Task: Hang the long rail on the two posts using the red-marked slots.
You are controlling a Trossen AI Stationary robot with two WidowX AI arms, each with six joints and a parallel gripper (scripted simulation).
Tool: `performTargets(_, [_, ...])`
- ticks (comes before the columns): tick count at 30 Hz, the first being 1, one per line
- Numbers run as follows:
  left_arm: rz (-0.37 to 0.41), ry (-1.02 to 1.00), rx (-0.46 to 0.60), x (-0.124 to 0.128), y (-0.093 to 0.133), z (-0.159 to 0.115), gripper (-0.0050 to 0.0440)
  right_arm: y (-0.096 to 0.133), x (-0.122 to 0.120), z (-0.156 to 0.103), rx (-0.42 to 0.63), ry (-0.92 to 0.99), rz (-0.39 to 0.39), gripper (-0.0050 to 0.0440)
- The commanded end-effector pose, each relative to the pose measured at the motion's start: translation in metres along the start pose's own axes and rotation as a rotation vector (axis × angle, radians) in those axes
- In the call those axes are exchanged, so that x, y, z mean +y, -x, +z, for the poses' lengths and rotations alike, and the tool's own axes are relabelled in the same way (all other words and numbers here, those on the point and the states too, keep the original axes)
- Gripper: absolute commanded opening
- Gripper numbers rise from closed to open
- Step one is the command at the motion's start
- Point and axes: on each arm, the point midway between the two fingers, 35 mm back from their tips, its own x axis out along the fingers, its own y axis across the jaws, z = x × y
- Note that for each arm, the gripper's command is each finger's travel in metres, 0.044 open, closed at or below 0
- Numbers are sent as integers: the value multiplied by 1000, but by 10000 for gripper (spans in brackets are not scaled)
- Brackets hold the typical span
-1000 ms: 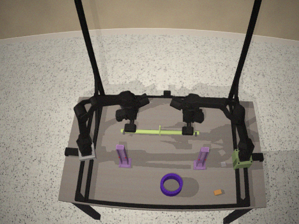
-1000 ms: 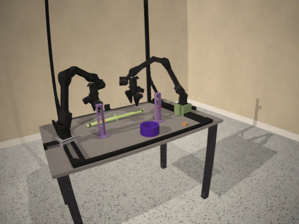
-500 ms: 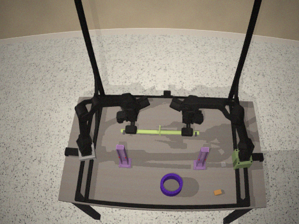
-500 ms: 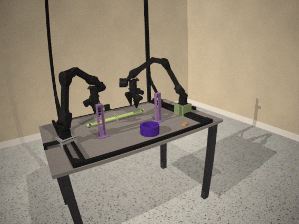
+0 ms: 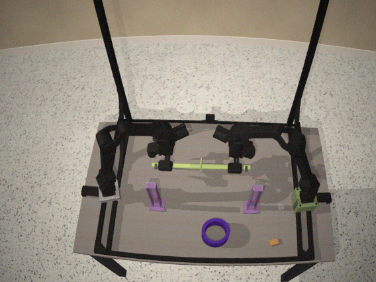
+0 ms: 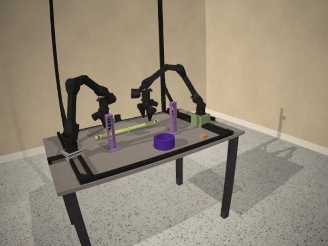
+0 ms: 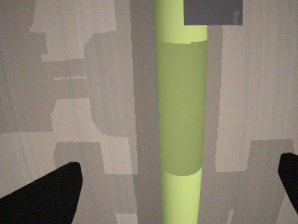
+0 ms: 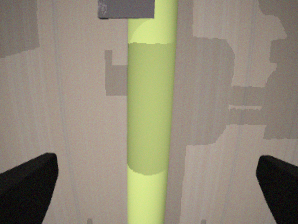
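- Location: long rail (image 5: 187,165) (image 6: 135,127) (image 7: 182,110) (image 8: 150,110) lies flat on the table (image 5: 185,241) (image 6: 135,154), unhung; ref. point for all positions = its mid collar (image 5: 201,164) (image 6: 127,129).
- L hand (image 5: 165,165) (image 6: 104,126) (image 7: 180,162): fully open, nothing held; poised over the rail L of the collar, fingers straddling the rail's line.
- R hand (image 5: 235,168) (image 6: 146,118) (image 8: 157,159): fully open, nothing held; same pose R of the collar.
- Handling (est.): round, slender bar, prob. stiff and light for its length. No sign of fragility. Smooth surface may slip or roll in the pads; a one-hand lift would prob. swing the far end down.
- Grip pts: plain round stretch each side of the collar, approx. equal dist. out, inboard of L hook (image 5: 155,166) (image 7: 213,12) and R hook (image 5: 246,168) (image 8: 126,8). Keep pads off hooks and collar.
- Grip method (rec.): lower both hands, centre rail btwn. fingers, close together w/ firm, even force. Lift in sync; hold level, no roll, so hooks keep their orientation.
- Destination: L post (image 5: 151,186) (image 6: 114,141) and R post (image 5: 257,188) (image 6: 173,103), one each side of the collar, set off from the rail's line. Use red-marked slots only; uneven seating would tilt the rail.
- Release (rec.): open only w/ both hooks seated; back off straight to avoid dragging the rail.
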Motion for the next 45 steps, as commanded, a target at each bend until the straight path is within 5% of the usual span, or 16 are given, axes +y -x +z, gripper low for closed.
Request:
performTargets(1, [-10, -3, -17, -2, -13, 3, 440, -12, 2, 3, -16, 3, 11, 440])
performTargets(32, [-10, -3, -17, -3, -40, 5, 440, -44, 5, 7, -16, 3, 11, 440])
performTargets(39, [-10, -3, -17, -3, -40, 5, 272, -44, 5, 7, -16, 3, 11, 272])
performTargets(41, [-10, -3, -17, -3, -40, 5, 272, -44, 5, 7, -16, 3, 11, 272])
performTargets(45, [-10, -3, -17, -3, -40, 5, 176, -44, 5, 7, -16, 3, 11, 176])
